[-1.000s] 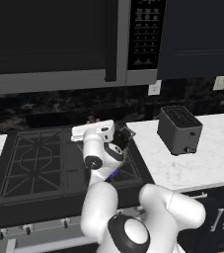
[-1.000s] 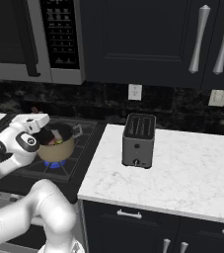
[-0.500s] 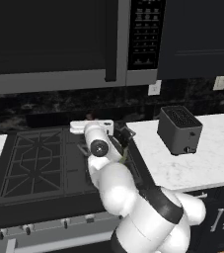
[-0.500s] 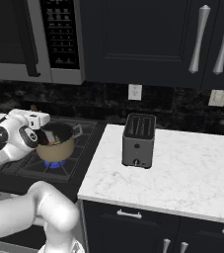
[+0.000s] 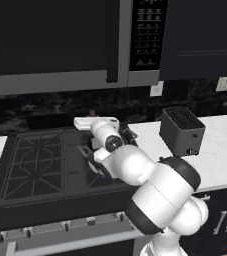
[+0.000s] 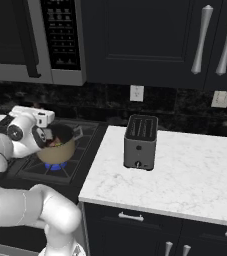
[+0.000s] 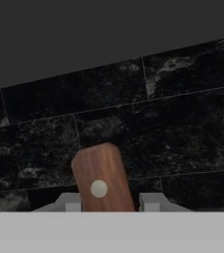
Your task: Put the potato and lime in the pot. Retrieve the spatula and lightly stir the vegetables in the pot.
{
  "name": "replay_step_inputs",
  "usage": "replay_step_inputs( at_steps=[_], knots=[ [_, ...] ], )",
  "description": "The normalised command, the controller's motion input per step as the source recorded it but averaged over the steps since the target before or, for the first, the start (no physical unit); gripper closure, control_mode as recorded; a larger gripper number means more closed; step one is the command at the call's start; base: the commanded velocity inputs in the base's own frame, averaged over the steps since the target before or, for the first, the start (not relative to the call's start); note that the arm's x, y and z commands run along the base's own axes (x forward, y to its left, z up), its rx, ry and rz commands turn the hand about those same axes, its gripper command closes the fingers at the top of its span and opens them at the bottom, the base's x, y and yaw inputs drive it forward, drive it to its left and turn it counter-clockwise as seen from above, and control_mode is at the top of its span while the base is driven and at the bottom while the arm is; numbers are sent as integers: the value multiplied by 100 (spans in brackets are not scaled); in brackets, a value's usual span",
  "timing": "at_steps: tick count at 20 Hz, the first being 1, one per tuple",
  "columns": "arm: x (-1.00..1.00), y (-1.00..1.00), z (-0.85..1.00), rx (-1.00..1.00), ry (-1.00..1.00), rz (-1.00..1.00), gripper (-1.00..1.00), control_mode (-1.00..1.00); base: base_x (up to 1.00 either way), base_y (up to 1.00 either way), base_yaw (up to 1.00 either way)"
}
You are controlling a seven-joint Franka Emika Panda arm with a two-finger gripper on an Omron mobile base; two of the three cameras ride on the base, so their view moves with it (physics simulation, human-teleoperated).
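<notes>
The stove (image 5: 40, 165) occupies the left of the counter, a black gas range under the microwave (image 6: 15, 40); a burner beneath the pot burns blue in the right base view. The white counter (image 6: 185, 170) to its right carries a dark toaster (image 6: 140, 142), well apart from the work.

The pot (image 6: 60, 147) sits on the right-hand front burner, tan-walled, dark inside, its grey handle pointing toward the toaster. Something reddish shows just inside its near rim; whether that is the potato cannot be told, and a yellow-green piece there is likely the lime.

The gripper (image 6: 46, 135) hangs at the pot's near rim, the wrist folded over so that the hand faces the tiled back wall — not down into the pot. In the hand view the spatula (image 7: 102, 180) stands between the two finger tips, its brown wooden handle rising from them with a pale rivet on its face. The jaws are clamped on that handle.

Governing relation: the handle's long axis runs across the hand's line of sight, roughly upright, while the pot lies beside and slightly below the hand. The metal head is hidden. Judgement: stirring is the step in hand, and the tool's working end must be kept inside the rim — a sideways sweep risks knocking the pot off its grate.
</notes>
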Motion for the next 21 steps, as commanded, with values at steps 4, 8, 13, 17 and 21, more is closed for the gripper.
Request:
replay_step_inputs(
  at_steps=[4, 8, 13, 17, 21],
  knots=[
    [25, -2, -69, 0, -3, 5, 100, -100, 0, 0, 0],
    [6, -15, -42, 0, 0, 2, 100, -100, 0, 0, 0],
    [-49, -37, 3, 0, 0, 0, 100, -100, 0, 0, 0],
    [-71, -44, 19, 0, 8, -1, 100, -100, 0, 0, 0],
    [-12, -24, 15, 0, 4, 0, 100, -100, 0, 0, 0]
  ],
)
